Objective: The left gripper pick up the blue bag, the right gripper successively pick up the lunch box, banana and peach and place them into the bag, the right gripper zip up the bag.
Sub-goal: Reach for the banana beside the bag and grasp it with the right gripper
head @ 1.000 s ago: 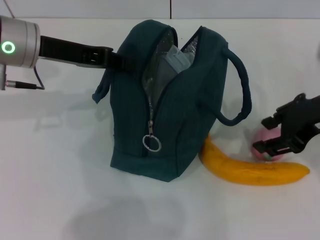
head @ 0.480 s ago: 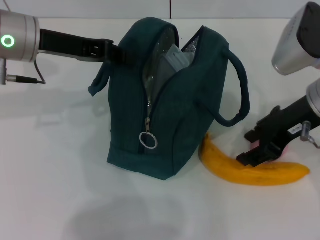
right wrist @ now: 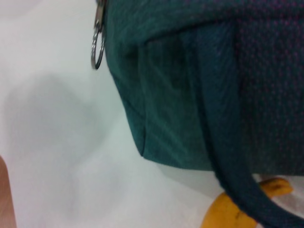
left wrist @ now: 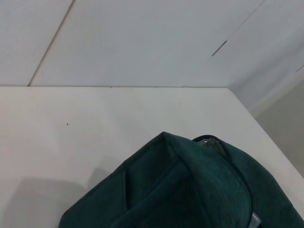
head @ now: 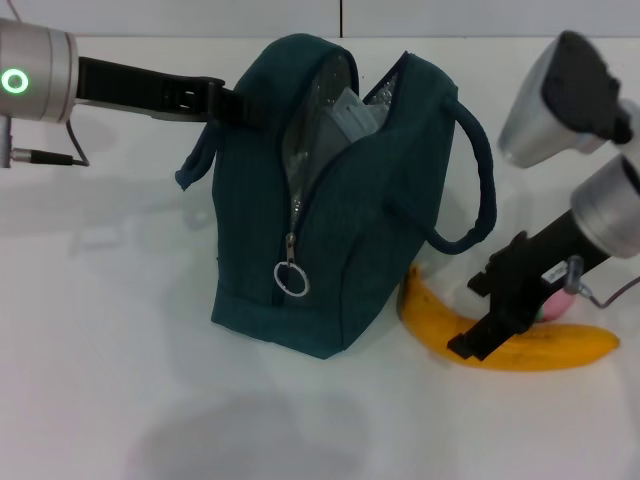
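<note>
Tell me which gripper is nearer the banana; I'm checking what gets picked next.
Right. The right gripper is down at the banana, over its middle. The left gripper is across the bag, at its far top.

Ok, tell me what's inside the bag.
Through the bag's open zipper, a grey-blue lunch box shows against silvery lining. Everything lower down is hidden by the fabric.
</note>
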Tool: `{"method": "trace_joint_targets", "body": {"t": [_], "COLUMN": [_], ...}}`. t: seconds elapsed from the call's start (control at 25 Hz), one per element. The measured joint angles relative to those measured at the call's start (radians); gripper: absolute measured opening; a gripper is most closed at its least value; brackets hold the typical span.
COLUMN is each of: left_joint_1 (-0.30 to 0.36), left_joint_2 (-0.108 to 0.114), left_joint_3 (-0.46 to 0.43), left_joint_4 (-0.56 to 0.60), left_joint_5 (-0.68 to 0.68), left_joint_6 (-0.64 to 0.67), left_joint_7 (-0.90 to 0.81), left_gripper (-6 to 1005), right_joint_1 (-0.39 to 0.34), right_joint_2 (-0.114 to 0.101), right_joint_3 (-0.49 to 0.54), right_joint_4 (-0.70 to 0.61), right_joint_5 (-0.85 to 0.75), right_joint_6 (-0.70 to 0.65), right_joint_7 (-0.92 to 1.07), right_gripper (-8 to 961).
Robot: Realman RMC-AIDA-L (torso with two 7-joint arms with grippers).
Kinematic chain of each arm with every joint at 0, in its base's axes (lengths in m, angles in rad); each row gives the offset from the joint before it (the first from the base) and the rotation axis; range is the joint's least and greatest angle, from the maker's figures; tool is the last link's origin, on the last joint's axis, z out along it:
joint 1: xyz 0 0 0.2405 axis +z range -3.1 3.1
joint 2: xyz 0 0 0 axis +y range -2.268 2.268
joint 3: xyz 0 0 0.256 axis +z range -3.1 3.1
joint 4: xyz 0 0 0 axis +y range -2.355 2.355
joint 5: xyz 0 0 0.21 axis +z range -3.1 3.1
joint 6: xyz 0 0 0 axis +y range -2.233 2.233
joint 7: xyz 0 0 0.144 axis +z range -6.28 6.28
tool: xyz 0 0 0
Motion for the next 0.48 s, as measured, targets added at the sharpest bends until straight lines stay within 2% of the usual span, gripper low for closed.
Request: {"method": "trace_joint_targets", "body": {"t": [0.16, 0.48], "left_joint_1": [0.0, 0.005], "left_joint_2": [0.0, -0.004], "left_joint_3": [0.0, 0.0], "left_joint_4": [0.0, 0.0], "left_joint_5": [0.001, 0.001], "left_joint_6": [-0.001, -0.002], "left_joint_7": [0.001, 0.002], "left_gripper": [48, 48], "right_joint_1": [0.026, 0.036], "right_joint_2": [0.001, 0.002], "right_joint_3": [-0.041, -0.1], "right_joint_4": [0.044, 0.055], "right_joint_5": [0.008, -0.001], "right_joint_6": [0.018, 0.04], "right_joint_7": [-0.001, 0.001], "right_gripper": [880, 876]}}
